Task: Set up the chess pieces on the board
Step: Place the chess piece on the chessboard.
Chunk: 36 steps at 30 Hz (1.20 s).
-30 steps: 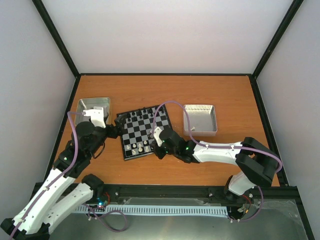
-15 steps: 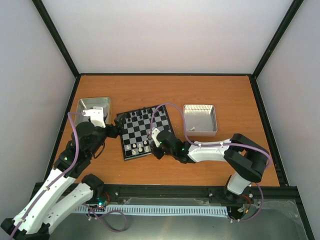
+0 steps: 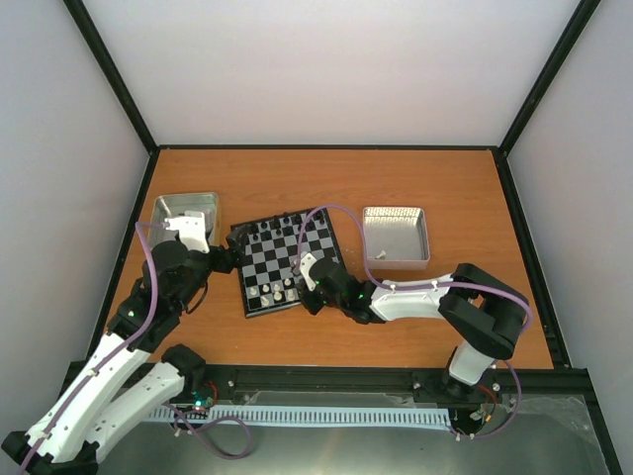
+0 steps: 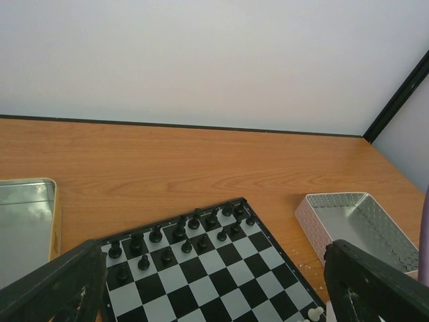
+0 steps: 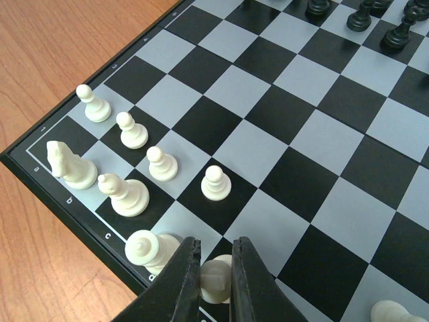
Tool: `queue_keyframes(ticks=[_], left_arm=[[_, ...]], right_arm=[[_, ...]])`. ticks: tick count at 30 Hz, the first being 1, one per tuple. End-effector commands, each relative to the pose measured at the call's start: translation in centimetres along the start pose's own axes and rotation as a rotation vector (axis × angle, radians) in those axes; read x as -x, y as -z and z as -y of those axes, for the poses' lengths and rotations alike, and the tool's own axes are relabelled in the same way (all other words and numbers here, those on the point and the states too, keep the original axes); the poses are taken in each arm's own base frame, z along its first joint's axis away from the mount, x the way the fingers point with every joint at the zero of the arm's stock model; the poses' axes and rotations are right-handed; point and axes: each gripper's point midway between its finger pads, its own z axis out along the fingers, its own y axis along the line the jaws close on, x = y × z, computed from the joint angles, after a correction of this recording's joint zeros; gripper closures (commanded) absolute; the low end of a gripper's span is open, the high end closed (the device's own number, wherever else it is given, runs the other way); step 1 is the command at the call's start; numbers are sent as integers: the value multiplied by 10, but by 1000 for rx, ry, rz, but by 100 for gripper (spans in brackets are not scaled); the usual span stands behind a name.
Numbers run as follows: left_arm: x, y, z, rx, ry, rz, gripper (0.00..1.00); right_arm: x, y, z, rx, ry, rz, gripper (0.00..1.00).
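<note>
The board [image 3: 280,259] lies left of the table's middle, a little askew. In the right wrist view my right gripper [image 5: 216,282] is shut on a cream-white chess piece [image 5: 216,280], low over a dark square in the board's [image 5: 298,114] near edge row, beside a crowned white piece [image 5: 149,249]. More white chess pieces stand there: a knight [image 5: 70,166], a bishop [image 5: 123,194] and several pawns [image 5: 216,183]. Black pieces [image 4: 181,231] fill the far rows. My left gripper [image 4: 214,295] is open at the board's left side, with nothing between its fingers [image 4: 53,288].
A silver tray [image 3: 183,210] sits at the far left behind the left gripper. A second silver tray [image 3: 396,237] stands right of the board. A purple cable [image 3: 326,213] arches over the board from the right arm. Small crumbs [image 4: 305,265] lie beside the right tray.
My right gripper has shifted slightly left along the board's near edge with the white piece in it, and its elbow has drawn in. The left arm has not moved.
</note>
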Motion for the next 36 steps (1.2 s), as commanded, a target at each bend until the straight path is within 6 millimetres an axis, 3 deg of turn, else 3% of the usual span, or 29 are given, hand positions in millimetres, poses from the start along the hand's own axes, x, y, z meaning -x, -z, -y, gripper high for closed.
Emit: queue_keyframes(ticks=[1,21,32,36], left_arm=[[7,-1,-1,10,-14,27,10],[6,-2,-1,8,-9,23,11],[9,0,-2,12,-12,34,11],[10,1,-3,21,-15,39,10]], right_arm=[[0,-2,-1,-6,-7,10,89],[-10,-5,2,-26,-39,-21,84],[59,38,11,-85,-81,113,59],[79,57,18,-103,-122,145,57]])
